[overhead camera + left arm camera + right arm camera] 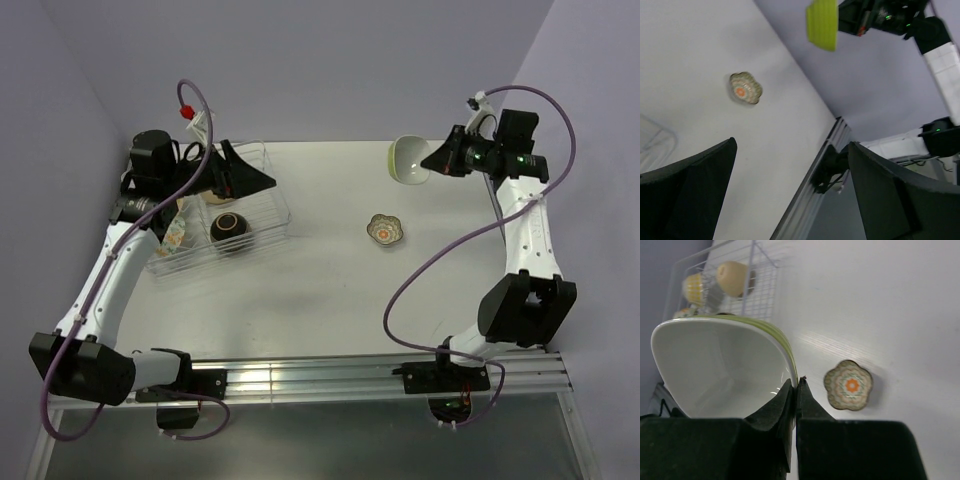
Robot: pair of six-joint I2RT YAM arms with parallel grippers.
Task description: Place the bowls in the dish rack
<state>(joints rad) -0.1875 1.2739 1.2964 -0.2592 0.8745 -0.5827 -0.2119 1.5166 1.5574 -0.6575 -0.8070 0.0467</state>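
My right gripper (pixel 432 162) (pixel 796 382) is shut on the rim of the lime-green bowl (pixel 409 161) (pixel 725 362) (pixel 822 23), held up off the table at the back right with its white inside tilted sideways. The small scalloped patterned bowl (pixel 385 230) (pixel 848 385) (pixel 745 88) sits on the table below it. The wire dish rack (pixel 272 180) (pixel 760 287) stands at the back left with the dark brown bowl (pixel 229 227) and other bowls (pixel 732 277) inside. My left gripper (pixel 262 181) (pixel 792 165) hangs open over the rack, with nothing between its fingers.
The purple back wall and side walls close in the white table (pixel 330 290). A metal rail (pixel 350 370) with the arm bases runs along the near edge.
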